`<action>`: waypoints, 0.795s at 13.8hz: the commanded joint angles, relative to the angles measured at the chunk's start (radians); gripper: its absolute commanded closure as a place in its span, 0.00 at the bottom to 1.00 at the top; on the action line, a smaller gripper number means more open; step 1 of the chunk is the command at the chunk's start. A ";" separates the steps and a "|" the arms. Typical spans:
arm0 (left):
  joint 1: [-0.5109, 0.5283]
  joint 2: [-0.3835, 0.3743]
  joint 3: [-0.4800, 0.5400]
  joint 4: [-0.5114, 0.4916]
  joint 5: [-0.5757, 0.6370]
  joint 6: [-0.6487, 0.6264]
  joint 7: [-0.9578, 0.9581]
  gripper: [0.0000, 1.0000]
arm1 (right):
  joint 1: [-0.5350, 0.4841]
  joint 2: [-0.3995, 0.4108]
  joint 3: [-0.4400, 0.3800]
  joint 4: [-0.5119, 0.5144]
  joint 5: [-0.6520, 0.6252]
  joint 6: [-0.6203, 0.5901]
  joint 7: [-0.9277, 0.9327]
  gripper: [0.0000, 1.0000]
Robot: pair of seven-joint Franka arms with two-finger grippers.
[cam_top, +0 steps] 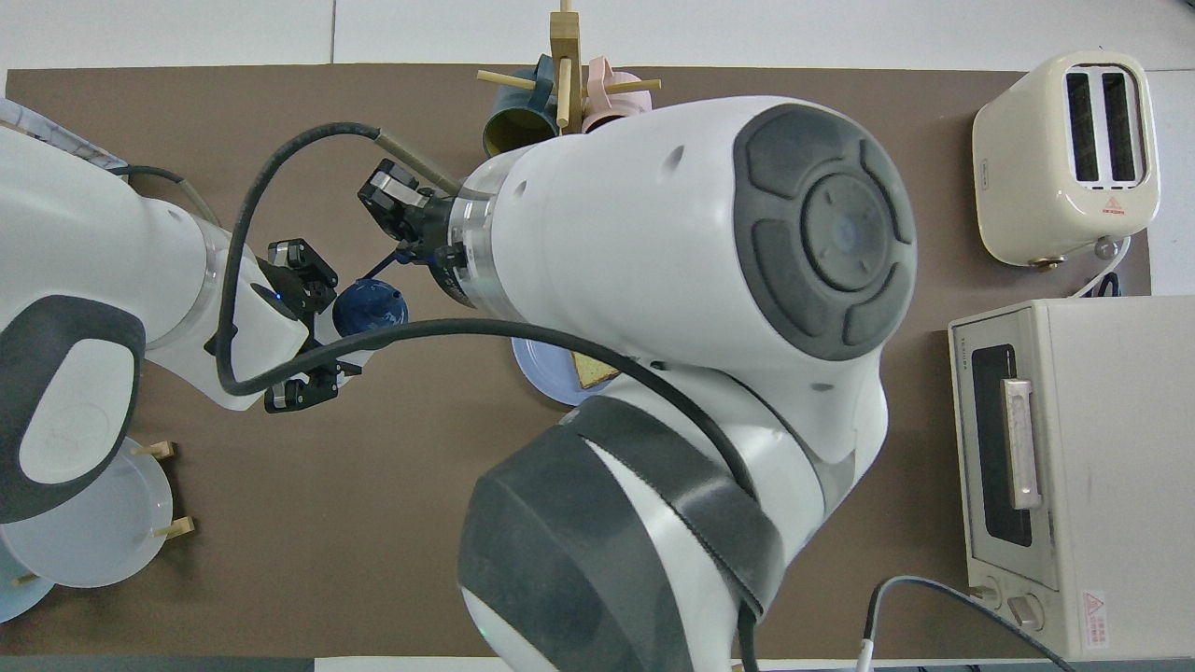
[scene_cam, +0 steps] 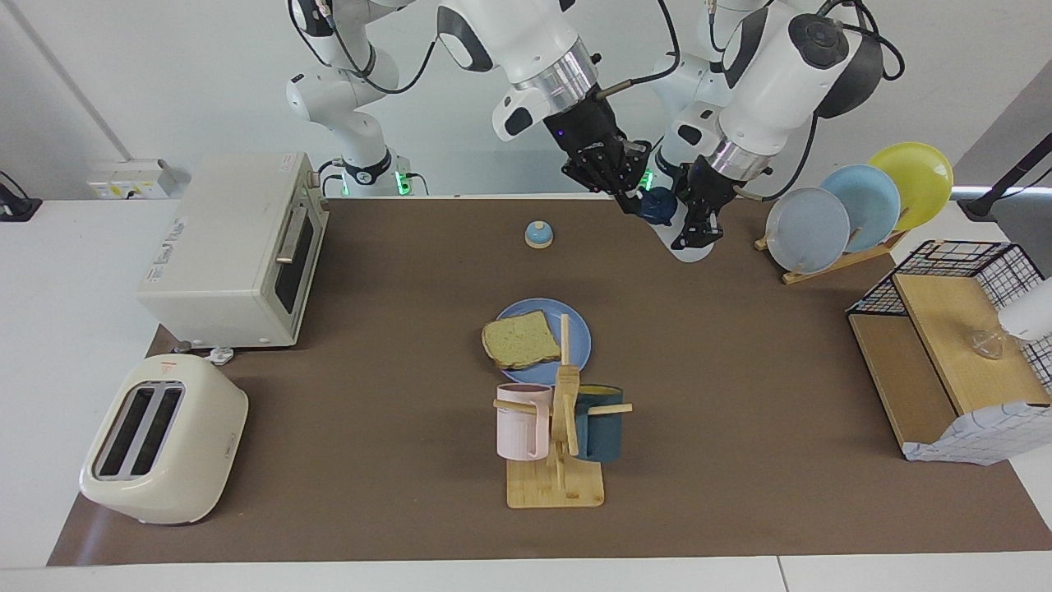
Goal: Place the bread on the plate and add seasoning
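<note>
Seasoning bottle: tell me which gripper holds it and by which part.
The left gripper holds the seasoning bottle by its white body, tilted in the air. The right gripper is shut at its navy cap; a grip there cannot be told.

bread (scene_cam: 520, 339) on plate (scene_cam: 579, 333) | left claw (scene_cam: 693, 233) clamps seasoning (scene_cam: 675, 224)

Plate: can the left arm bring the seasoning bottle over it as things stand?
Probably yes: bare mat lies between the left gripper, shut on the seasoning bottle, and the plate; only the right gripper at its cap crowds it.
</note>
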 commanded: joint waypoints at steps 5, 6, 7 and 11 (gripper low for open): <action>-0.006 -0.028 0.007 -0.023 0.012 -0.009 0.002 1.00 | -0.069 -0.100 -0.001 -0.191 -0.008 0.033 -0.230 0.00; -0.006 -0.028 0.007 -0.023 0.012 -0.009 0.000 1.00 | -0.102 -0.114 -0.003 -0.213 -0.014 -0.018 -0.318 0.00; -0.008 -0.026 0.006 -0.023 0.012 -0.008 -0.006 1.00 | -0.141 -0.126 -0.004 -0.234 -0.045 -0.078 -0.414 0.00; -0.017 -0.022 -0.002 -0.022 0.059 0.006 -0.041 1.00 | -0.323 -0.163 -0.006 -0.299 -0.172 -0.225 -0.730 0.00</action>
